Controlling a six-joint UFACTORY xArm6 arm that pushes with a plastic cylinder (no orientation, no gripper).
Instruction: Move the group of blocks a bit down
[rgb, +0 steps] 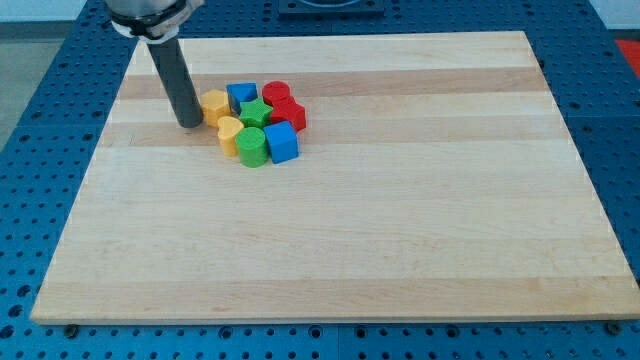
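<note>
Cluster position: eight blocks packed together in the upper-left part of the tabletop (420, 240), nearer the view's top edge than its middle.
Cluster make-up: yellow hexagonal block (215, 105) at the view's left; blue block (241, 96) and red cylinder (276, 95) along the top; green star block (256, 112) in the centre; a second red block (289, 114) on the right, shape hard to make out; yellow heart-like block (230, 133), green cylinder (253, 146) and blue cube (282, 142) along the bottom.
Spacing: blocks touching or nearly touching; none stray.
Progress: judged not done, or barely begun. The group sits high on the tabletop with plenty of bare wood below it toward the view's bottom.
Left to do: push the whole cluster a little toward the view's bottom while keeping it together.
My tip (189, 124): resting on the tabletop just left of the yellow hexagonal block, very close, contact not certain.
Tip versus task: it stands beside the group, not above it; my guess is that it must get to the top side before a downward push works.
Claw: none fitted, only a straight dark rod, so nothing to part or close and nothing is held.
</note>
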